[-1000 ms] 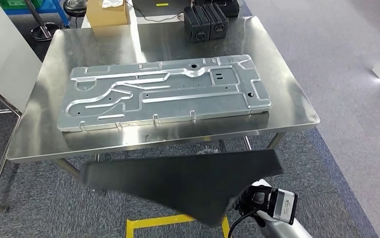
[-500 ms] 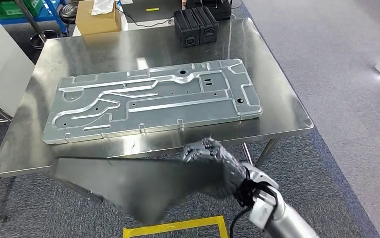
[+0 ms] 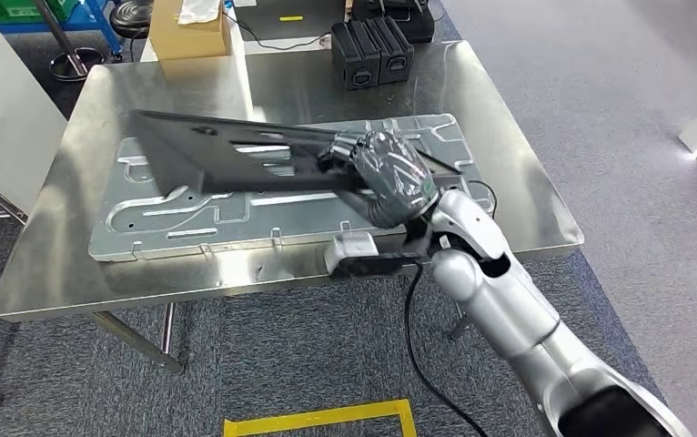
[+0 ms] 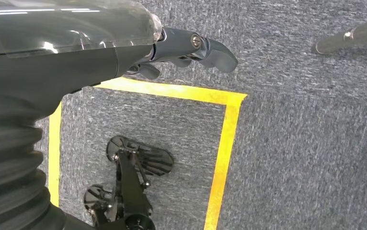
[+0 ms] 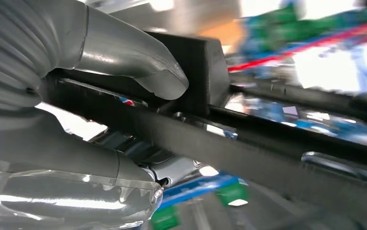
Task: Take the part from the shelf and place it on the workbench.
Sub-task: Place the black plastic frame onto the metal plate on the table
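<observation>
The black part [image 3: 227, 155] is clasped in the right hand [image 3: 383, 173], stretching beyond it, above the metal plate [image 3: 190, 223] on the workbench [image 3: 527, 196]. Placing is underway; next, I judge, lower flat, then let go.

Two black boxes [image 3: 372, 53] at the desk's far edge; cardboard box [image 3: 188, 35] beyond its far-left corner (yellow floor tape [image 3: 318, 420] near side).

light: bright, even, from overhead | glare: white streaks on the steel tabletop [image 3: 545, 205], strongest at its far edge | head view: sharp, dark panel [image 3: 227, 155] slightly smeared | right wrist view: background heavily blurred, blown-out highlights | left wrist view: carpet [image 4: 306, 143] crisp
</observation>
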Robot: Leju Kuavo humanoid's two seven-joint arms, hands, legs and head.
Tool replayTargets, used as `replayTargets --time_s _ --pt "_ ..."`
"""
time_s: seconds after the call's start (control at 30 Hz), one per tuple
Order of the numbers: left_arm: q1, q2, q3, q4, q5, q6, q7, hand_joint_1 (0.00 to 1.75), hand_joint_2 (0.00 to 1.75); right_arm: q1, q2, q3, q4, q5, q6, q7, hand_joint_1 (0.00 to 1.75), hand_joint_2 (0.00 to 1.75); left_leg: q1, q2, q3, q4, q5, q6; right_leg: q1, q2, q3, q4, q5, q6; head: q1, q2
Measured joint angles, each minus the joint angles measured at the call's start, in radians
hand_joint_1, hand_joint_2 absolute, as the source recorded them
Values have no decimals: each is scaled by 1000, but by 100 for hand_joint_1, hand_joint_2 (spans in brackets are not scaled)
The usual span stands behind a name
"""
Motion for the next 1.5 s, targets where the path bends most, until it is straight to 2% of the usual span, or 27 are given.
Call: replayTargets --time_s 0.03,0.1,0.17,0.3,0.37,0.43,0.47,0.5,0.53,0.57,0.63,0.67,0.8,0.87,0.93,0.97,1.0,1.03,1.1,1.17,1.23,1.3,1.33,1.37,1.43,1.47,1.5 --pt "0 -1 0 0 0 2 0 0 175 -23 7 3 44 35 -8 21 175 175 0 -1 1 2 -1 -2 -2 -1 18 -46 36 0 0 0" --pt "0 -4 0 0 0 6 -1 0 175 -67 23 9 129 90 -14 50 175 175 -1 -3 0 5 -4 -8 -2 -3 77 -185 103 -4 0 0" --pt "0 -5 0 0 1 8 -3 0 175 -112 46 19 227 144 -13 72 175 175 -4 -3 -3 6 -5 -19 3 -3 106 -259 125 -11 -1 0" --pt "0 -7 0 0 -2 4 -9 0 175 -177 97 45 431 256 -16 98 175 175 -1 -2 -9 16 -15 -41 3 -2 110 -273 129 -36 -2 0" --pt "0 -8 0 0 -5 -4 -16 0 175 -204 125 61 526 302 -11 103 175 175 1 -1 -49 104 -64 -47 2 -3 113 -279 133 -49 -4 0" --pt "0 -8 0 0 -9 -11 -23 0 175 -220 144 82 611 337 -1 108 175 175 1 -1 -115 238 -118 -51 5 -3 114 -279 131 -54 -5 0" --pt "1 -8 0 0 -11 -12 -26 0 175 -224 151 93 649 352 3 111 175 175 1 -1 -138 280 -126 -52 7 -3 114 -277 129 -55 -5 0" --pt "1 -8 0 0 -13 -12 -27 0 175 -226 158 103 685 364 5 115 175 175 1 -1 -144 283 -114 -51 8 -3 114 -275 128 -55 -5 0" --pt "1 -8 -1 0 -16 -12 -28 0 175 -228 164 110 715 374 7 120 175 175 1 -1 -129 246 -84 -49 10 -2 115 -272 125 -55 -5 0" --pt "0 -8 -1 0 -19 -12 -28 0 175 -230 169 117 742 383 10 125 175 175 1 -1 -100 180 -46 -46 10 -2 116 -269 122 -54 -5 0" --pt "-4 -7 -4 0 -23 -11 -28 0 175 -238 179 127 788 399 17 139 175 175 -2 -2 -42 58 0 -37 13 0 115 -264 117 -48 -5 0" --pt "-6 -7 -5 0 -24 -11 -28 0 175 -241 182 131 809 406 20 149 175 175 -5 -3 -27 26 7 -33 15 0 114 -262 116 -43 -5 0" --pt "-11 -7 -11 0 -28 -15 -35 0 175 -242 189 145 868 429 20 185 175 175 -2 -2 -18 6 8 -18 15 0 111 -254 106 -25 -4 0" --pt "-14 -8 -15 0 -34 -20 -40 0 175 -244 190 149 891 440 19 202 175 175 2 0 -13 -1 11 -8 12 0 77 -180 62 -15 -1 0" --pt "-17 -8 -19 0 -41 -23 -43 0 175 -241 190 152 914 452 17 217 175 175 2 1 -12 -2 10 -3 8 -1 9 -46 4 -7 0 0" --pt "-18 -8 -22 0 -44 -24 -44 0 175 -239 189 153 923 458 17 224 175 175 2 1 -12 -1 10 -3 5 -1 -18 3 -9 -4 0 0" --pt "-19 -8 -25 0 -47 -25 -44 0 175 -237 189 154 931 463 15 231 175 175 2 1 -11 -1 9 -4 2 -1 -29 19 -3 -2 0 0" --pt "-20 -8 -29 0 -49 -26 -44 0 175 -237 189 156 937 468 14 238 175 175 2 0 -10 0 8 -4 -1 -2 -18 -7 22 -1 0 0" --pt "-23 -8 -35 0 -52 -27 -44 0 175 -240 189 162 946 474 11 248 175 175 2 -2 -8 3 6 -9 -3 -5 47 -143 89 -3 0 0" --pt "-24 -8 -39 0 -53 -26 -45 0 175 -242 189 166 952 475 9 256 87 87 -1 -4 -8 6 2 -18 0 -6 98 -247 123 -9 -1 0" --pt "-25 -8 -41 0 -54 -21 -47 0 175 -240 188 167 959 475 7 263 0 0 -3 -5 -7 4 3 -31 5 -4 105 -264 125 -19 -2 0" --pt "-23 -7 -44 0 -61 -9 -48 0 175 -234 184 167 967 475 1 268 0 0 0 -4 -10 7 -1 -42 2 -3 107 -273 133 -32 -1 0" --pt "-23 -7 -47 0 -65 -1 -48 0 175 -233 182 167 970 475 -4 270 0 0 2 -3 -18 27 -16 -46 0 -3 109 -278 137 -39 -2 0" --pt "-22 -6 -49 0 -69 5 -47 0 131 -232 180 167 972 475 -10 272 0 0 3 -2 -34 66 -40 -49 -2 -3 110 -282 140 -45 -3 0" --pt "-23 -4 -54 0 -71 11 -50 0 44 -227 178 167 977 475 -22 273 0 0 3 -1 -91 195 -105 -55 1 -1 110 -282 140 -51 -4 0" --pt "-23 -4 -55 0 -70 12 -53 0 0 -223 176 167 979 474 -27 274 0 0 3 -1 -118 254 -125 -57 2 0 110 -281 139 -51 -4 0" --pt "-23 -3 -57 0 -68 11 -56 0 0 -219 174 167 981 474 -34 274 0 0 3 -1 -133 282 -128 -58 3 0 110 -279 138 -52 -4 0"
